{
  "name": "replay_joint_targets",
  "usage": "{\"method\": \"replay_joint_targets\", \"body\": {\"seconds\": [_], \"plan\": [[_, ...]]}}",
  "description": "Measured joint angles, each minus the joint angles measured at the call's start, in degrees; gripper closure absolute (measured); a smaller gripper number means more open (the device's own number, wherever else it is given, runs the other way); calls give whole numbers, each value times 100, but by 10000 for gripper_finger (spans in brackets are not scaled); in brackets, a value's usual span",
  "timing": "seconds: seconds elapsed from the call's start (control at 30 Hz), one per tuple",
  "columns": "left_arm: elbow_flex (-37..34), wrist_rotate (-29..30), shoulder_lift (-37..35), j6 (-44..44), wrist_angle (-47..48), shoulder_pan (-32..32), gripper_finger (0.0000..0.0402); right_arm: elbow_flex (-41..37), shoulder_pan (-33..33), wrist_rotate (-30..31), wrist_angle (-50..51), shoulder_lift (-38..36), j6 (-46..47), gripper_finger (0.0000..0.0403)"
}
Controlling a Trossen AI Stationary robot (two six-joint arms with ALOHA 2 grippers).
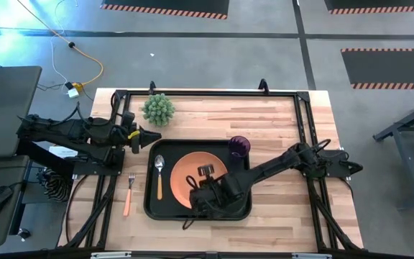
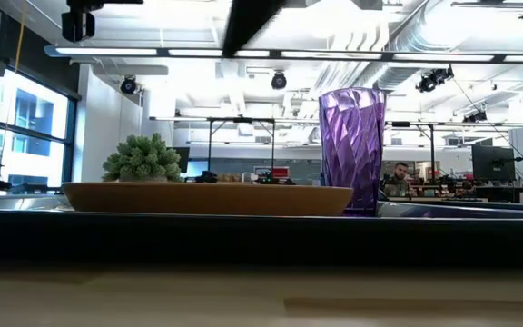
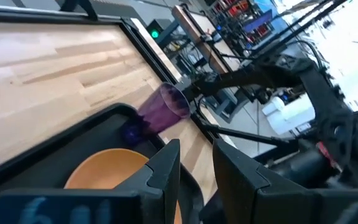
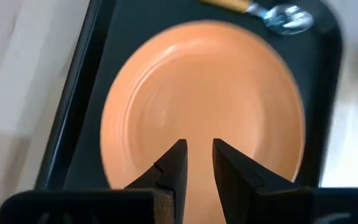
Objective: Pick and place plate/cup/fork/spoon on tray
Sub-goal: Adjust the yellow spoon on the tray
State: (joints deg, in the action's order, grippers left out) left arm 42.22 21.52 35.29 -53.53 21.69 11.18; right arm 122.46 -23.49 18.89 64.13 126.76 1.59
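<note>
Wooden tabletop (image 1: 279,115) carries the tray (image 1: 149,205), where the right gripper (image 4: 196,163), fingers slightly parted, hovers directly above the plate (image 4: 204,93).

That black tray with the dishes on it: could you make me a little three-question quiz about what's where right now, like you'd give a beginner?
1. True or false: the fork already lies on the tray.
2. Which item stands in the tray's corner nearest the right arm's base? A) the spoon B) the cup C) the green plant
3. Fill in: the right gripper hovers over the ____.

Key
1. False: it lies on the wooden table, beside the tray on the left arm's side.
2. B.
3. Plate. Its fingers stand slightly apart and hold nothing; the left gripper waits off the tray.
</note>
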Motion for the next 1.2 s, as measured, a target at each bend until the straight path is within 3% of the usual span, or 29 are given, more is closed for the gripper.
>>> {"method": "replay_joint_targets", "body": {"seconds": [0.3, 0.67, 1.2], "plan": [[0, -630, 37, -251, 88, 143, 316, 1270, 103, 472, 342, -46, 1226, 336], [4, -643, 466, -940, 901, 878, 316, 1164, 23, 1105, 600, -889, 2069, 336], [2, -599, 1944, -1505, 1549, 1647, 316, 1256, 36, 1750, 890, -1603, 2298, 336]]}}
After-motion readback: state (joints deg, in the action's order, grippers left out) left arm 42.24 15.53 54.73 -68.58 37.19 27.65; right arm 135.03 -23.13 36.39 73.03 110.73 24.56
